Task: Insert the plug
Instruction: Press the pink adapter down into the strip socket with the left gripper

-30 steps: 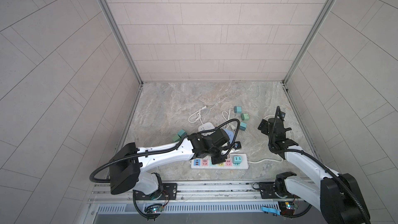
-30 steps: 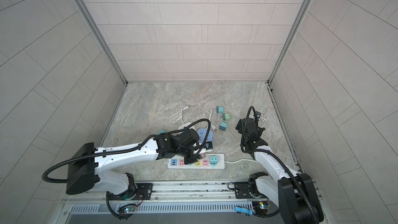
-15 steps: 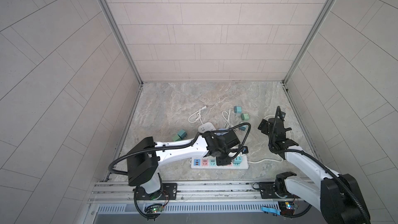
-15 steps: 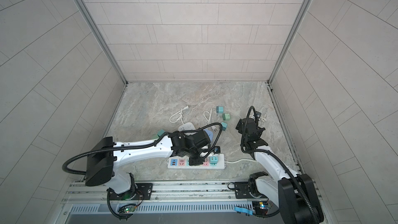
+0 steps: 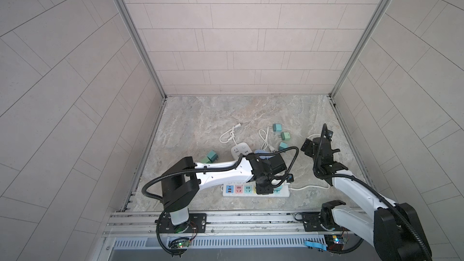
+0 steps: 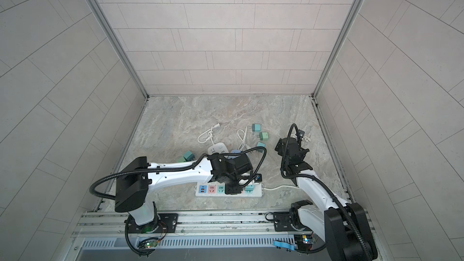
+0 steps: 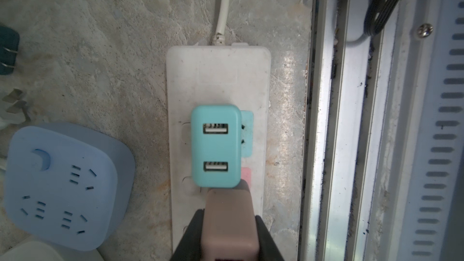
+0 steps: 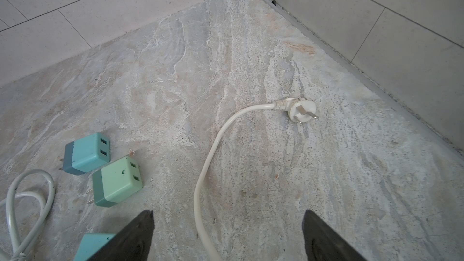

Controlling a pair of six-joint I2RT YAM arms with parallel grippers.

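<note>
The teal USB charger plug [image 7: 215, 146] sits over the white power strip [image 7: 218, 76], covering the strip's teal socket panel [image 7: 247, 134], whose edge shows beside it; its two USB ports face the left wrist camera. Whether its prongs are fully seated cannot be told. The left gripper [image 7: 227, 212] is closed on a tan plug [image 7: 229, 222], next to the teal plug's near edge. In both top views the left gripper [image 5: 263, 189] stands over the middle of the power strip [image 5: 231, 189], partly hiding the teal plug; the strip lies along the front edge of the stone tabletop [image 5: 226, 116], its coloured sockets exposed to the left of the gripper. The strip's white cord [image 8: 213, 151] runs off across the tabletop and ends in a three-pin plug [image 8: 300, 110] lying flat near the right wall. A pale blue socket cube [image 7: 65, 187] rests just beside the strip, apart from it. Farther back lie a blue-teal charger [image 8: 86, 153] and a green charger [image 8: 118, 182], side by side, prongs exposed. The right gripper [image 8: 227, 237] hangs above the cord with jaws spread wide, holding nothing; in a top view it [image 6: 291, 150] stands well apart from the strip.
</note>
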